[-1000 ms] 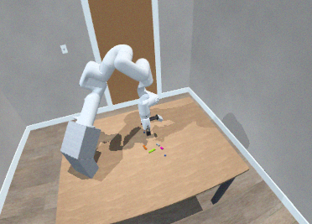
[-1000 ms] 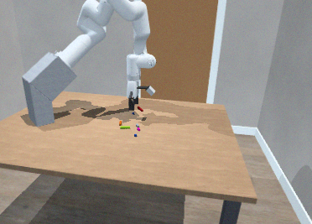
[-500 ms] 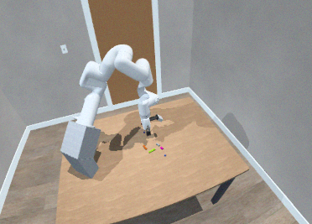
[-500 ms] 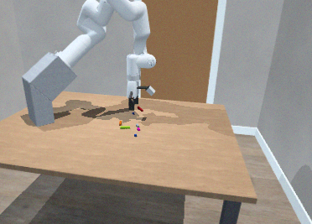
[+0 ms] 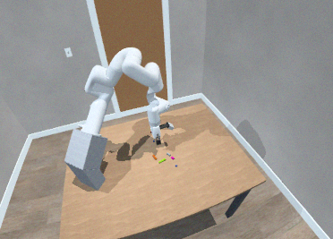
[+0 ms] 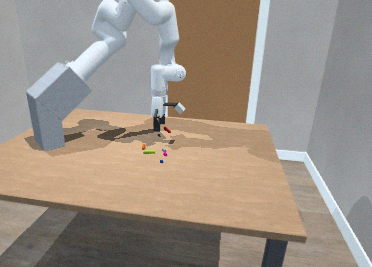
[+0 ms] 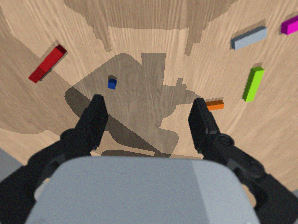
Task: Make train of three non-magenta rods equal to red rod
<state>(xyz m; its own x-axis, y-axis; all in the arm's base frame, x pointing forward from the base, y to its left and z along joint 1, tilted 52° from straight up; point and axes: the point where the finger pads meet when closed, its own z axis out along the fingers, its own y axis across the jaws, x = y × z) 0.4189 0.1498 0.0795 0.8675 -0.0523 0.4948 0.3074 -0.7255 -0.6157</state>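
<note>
presently we have the black two-fingered gripper (image 5: 158, 141) (image 6: 158, 127) (image 7: 148, 107) spread wide and holding nothing, above the tabletop's far-edge side. it hangs fingers down, presumably so we can settle over a small blue block-like rod (image 6: 159, 135) (image 7: 112, 82), which lies on the wood-grained tabletop (image 5: 201, 185) (image 6: 200, 187) (image 7: 150, 40). the long red rod (image 6: 167, 130) (image 7: 47, 64) lies nearer the far edge; we need it only as a measure.

towards the near edge lies a second blue cube-like rod (image 5: 176, 166) (image 6: 161, 161). the slim lime bar (image 5: 162, 161) (image 6: 149, 152) (image 7: 253, 84) lies farther towards the left edge. we judge these two and the first blue rod to be our train, one plus one plus five making seven. none is joined yet.

the square-edged orange rod (image 5: 154, 157) (image 6: 143, 146) (image 7: 215, 105), smooth grey rod (image 5: 168, 155) (image 6: 164, 150) (image 7: 249, 38) and stubby magenta rod (image 5: 173, 157) (image 6: 165, 154) (image 7: 290, 25) crowd the lime, so we might better build elsewhere, towards the right edge.
</note>
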